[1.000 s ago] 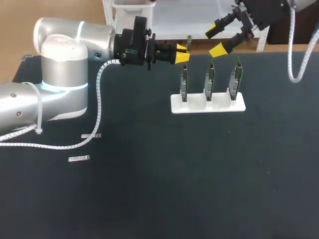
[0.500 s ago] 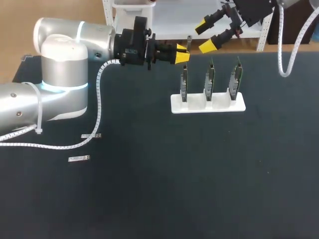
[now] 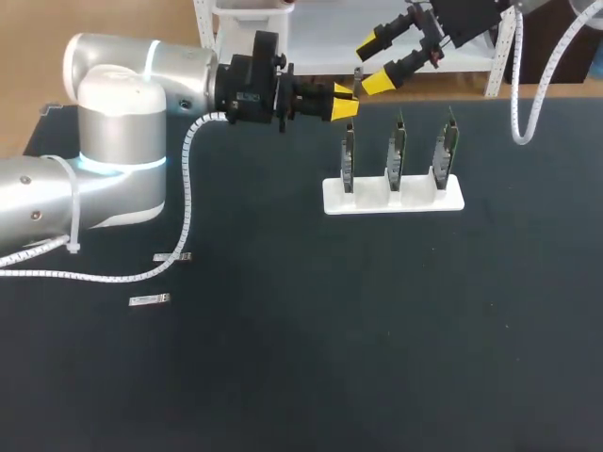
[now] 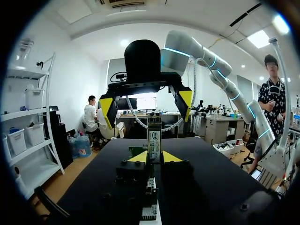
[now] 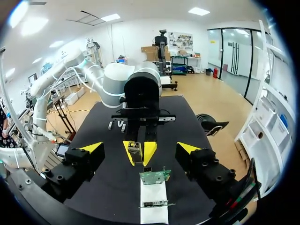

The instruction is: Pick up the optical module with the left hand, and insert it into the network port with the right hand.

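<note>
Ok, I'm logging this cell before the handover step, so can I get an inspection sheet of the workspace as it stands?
Surface: dark table, no spills seen.
Job's things: optical module upright between the left end effector's fingers; white stand holding three upright boards.
Clutter: two small metal parts lying flat near the left arm.
Grippers: left end effector shut on the optical module; right end effector open, facing it, not touching.
Cables: coiled white cable along the left arm; white cable loop hanging from the right arm, clear of the stand.
Surroundings: nothing seen reaching over the table.
</note>
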